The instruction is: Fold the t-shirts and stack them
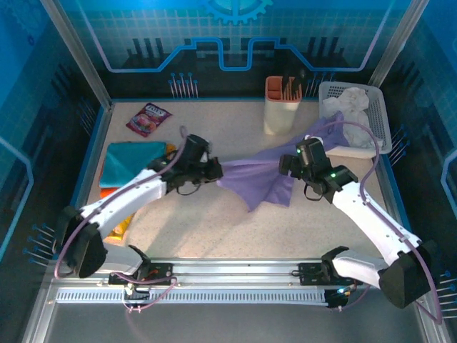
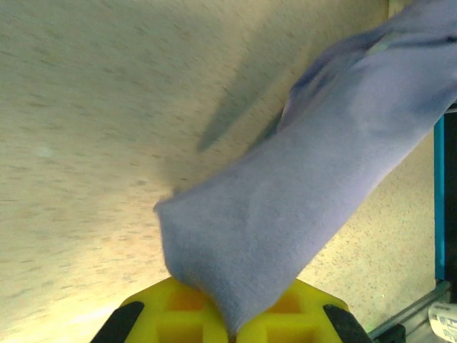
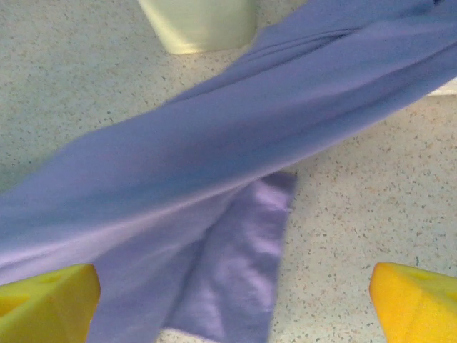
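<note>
L fingers (image 2: 178, 318) sit closest in my wrist cam, pinched tight on one end of the lavender tee (image 2: 300, 200), cloth bunched btwn them. R fingers (image 3: 43, 300) are spread wide, gripping nothing, hovering over the same tee. From the L pinch the tee's long axis runs up and to the right across the surface (image 1: 214, 229) as a stretched band, w/ a loose flap sagging below mid-span. In the R wrist cam that band crosses slantwise, low left to high right, ahead of and below the open fingers, so not square to them. R arm is nearer the free span. My guess: R needs to turn its wrist across the band before dropping on it. Teal tee (image 1: 132, 161) lies folded well apart on the left. Tee's far end reaches the white basket (image 1: 382, 118) at back right, cream cup (image 1: 280, 107) just beside it.
</note>
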Available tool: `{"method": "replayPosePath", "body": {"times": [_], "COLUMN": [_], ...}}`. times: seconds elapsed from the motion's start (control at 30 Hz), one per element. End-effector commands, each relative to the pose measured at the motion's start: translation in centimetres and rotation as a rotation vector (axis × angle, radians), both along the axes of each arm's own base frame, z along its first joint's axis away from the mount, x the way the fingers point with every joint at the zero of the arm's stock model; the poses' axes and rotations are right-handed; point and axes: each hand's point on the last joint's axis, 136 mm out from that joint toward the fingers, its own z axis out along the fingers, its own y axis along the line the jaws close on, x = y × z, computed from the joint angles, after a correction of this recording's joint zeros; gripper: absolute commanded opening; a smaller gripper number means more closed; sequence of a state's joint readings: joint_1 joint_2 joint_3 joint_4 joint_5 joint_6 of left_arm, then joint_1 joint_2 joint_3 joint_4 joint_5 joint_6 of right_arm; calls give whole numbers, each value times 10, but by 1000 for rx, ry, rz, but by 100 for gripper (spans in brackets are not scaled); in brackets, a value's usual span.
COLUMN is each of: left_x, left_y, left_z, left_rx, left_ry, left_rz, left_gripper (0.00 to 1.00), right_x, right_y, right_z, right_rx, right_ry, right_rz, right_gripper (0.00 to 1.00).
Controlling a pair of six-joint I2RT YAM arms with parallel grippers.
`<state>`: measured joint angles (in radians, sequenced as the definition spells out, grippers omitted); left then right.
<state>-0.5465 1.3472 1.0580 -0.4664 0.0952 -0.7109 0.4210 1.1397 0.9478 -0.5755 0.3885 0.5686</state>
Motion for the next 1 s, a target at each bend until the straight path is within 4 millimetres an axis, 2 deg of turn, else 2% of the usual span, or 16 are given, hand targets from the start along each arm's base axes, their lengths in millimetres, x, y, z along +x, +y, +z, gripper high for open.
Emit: {"method": "replayPosePath", "body": {"times": [0.0, 0.03, 0.13, 0.17, 0.2, 0.23, 0.37, 0.47, 0.5, 0.63, 0.73, 0.83, 0.97], "left_x": [-27, -21, 5, 13, 23, 29, 35, 21, 12, -18, -32, -37, -31], "left_y": [48, 57, 77, 84, 90, 93, 85, 45, 26, -51, -95, -120, -138], "left_z": [-22, -25, -46, -53, -59, -61, -45, -33, -34, -54, -77, -104, -132], "left_rx": [74, 68, 117, 137, 150, 164, 135, 83, 74, 31, 52, 178, 260], "left_ry": [125, 134, 165, 184, 209, 225, 189, 149, 152, 191, 211, 226, 237], "left_rz": [-34, -26, -13, 3, 19, 29, 54, -7, -43, -170, -238, -299, -321], "left_gripper": [0, 2, 19, 31, 48, 55, 63, 65, 66, 68, 70, 72, 72], "right_x": [5, 6, 8, 9, 10, 9, 4, 5, 5, 11, 13, 11, 4], "right_y": [-1, 1, 8, 9, 10, 11, 13, 7, 4, -8, -16, -19, -28], "right_z": [-8, -12, -22, -24, -26, -28, -32, -36, -37, -32, -31, -31, -31], "right_rx": [14, 17, 36, 39, 42, 46, 55, 38, 33, 6, -7, -7, -20], "right_ry": [35, 44, 69, 76, 83, 93, 103, 95, 96, 75, 75, 81, 90], "right_rz": [-3, -1, 13, 16, 18, 19, 27, 8, -5, -71, -108, -116, -135], "right_gripper": [98, 98, 98, 98, 98, 98, 98, 99, 99, 99, 99, 100, 100]}}
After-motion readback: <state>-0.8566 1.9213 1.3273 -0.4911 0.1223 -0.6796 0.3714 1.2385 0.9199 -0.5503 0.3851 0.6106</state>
